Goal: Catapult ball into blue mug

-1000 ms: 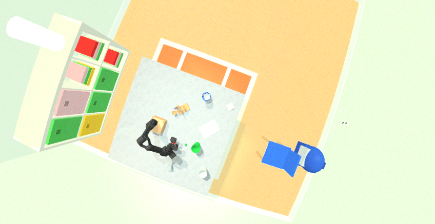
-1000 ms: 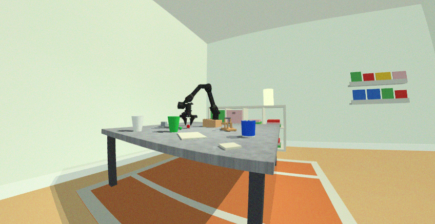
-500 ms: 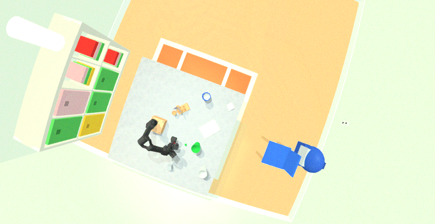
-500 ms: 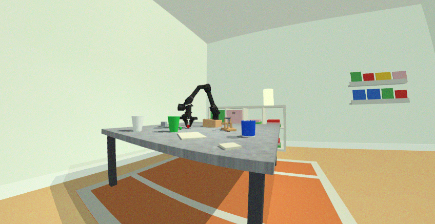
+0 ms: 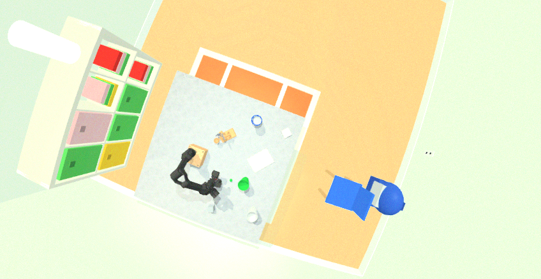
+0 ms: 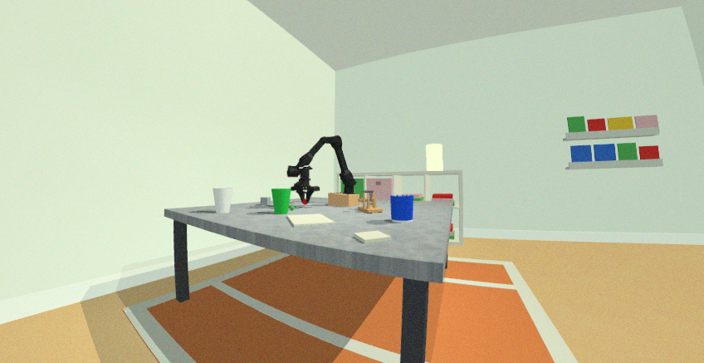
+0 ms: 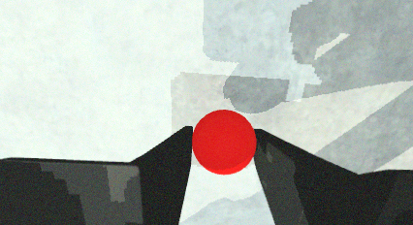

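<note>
My gripper (image 6: 305,200) (image 7: 222,135) is shut on a red ball (image 6: 305,202) (image 7: 224,142), one finger against each side of it. In the exterior view the ball shows at the fingertips, a little above the table top; in the top view the arm mostly hides it. The wooden catapult (image 5: 228,136) (image 6: 370,208) stands on the table beyond the arm's wooden base block, away from the gripper. The blue mug (image 5: 256,120) (image 6: 401,208) stands upright past the catapult, near the table's far side in the top view.
A small green ball (image 5: 230,180) (image 6: 292,207) and a green cup (image 5: 244,185) (image 6: 281,201) are close to the gripper. A white cup (image 5: 252,216) (image 6: 222,200), a grey block (image 5: 211,208) (image 6: 265,200) and two pale flat pieces, one large (image 5: 260,159) and one small (image 5: 286,133), also lie about.
</note>
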Robot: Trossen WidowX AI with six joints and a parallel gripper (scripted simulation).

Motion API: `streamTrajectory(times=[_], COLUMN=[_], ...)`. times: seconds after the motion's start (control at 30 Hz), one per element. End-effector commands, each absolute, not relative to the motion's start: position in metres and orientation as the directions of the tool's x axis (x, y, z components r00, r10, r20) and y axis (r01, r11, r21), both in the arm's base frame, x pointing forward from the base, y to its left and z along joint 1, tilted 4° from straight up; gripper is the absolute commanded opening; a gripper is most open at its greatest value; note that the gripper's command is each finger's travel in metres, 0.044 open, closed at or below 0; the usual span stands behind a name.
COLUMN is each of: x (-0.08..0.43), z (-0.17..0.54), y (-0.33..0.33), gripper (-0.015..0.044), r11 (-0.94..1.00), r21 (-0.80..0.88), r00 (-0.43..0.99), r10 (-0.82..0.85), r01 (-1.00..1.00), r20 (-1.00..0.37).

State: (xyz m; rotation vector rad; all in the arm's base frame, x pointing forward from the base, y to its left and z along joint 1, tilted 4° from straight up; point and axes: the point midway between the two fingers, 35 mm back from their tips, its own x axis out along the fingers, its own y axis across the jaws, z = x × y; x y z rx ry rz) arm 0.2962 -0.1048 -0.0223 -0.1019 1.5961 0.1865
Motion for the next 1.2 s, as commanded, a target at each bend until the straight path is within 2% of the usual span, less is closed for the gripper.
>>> streamTrajectory(times=[0.0,0.33,0.5,1.17], x=[0.304,0.299,0.299,0.301], z=[0.008,0.084,0.085,0.080], y=[-0.109,-0.110,-0.106,0.001], gripper=[0.0000,0.0000,0.0000,0.0000], r11=[0.982,0.982,0.980,0.915], r21=[0.044,0.044,0.046,0.067], r00=[-0.014,-0.014,-0.017,-0.086], r10=[0.043,0.042,0.043,0.035], r01=[-0.185,-0.185,-0.192,-0.397], r20=[-0.999,-0.999,-0.999,-0.996])
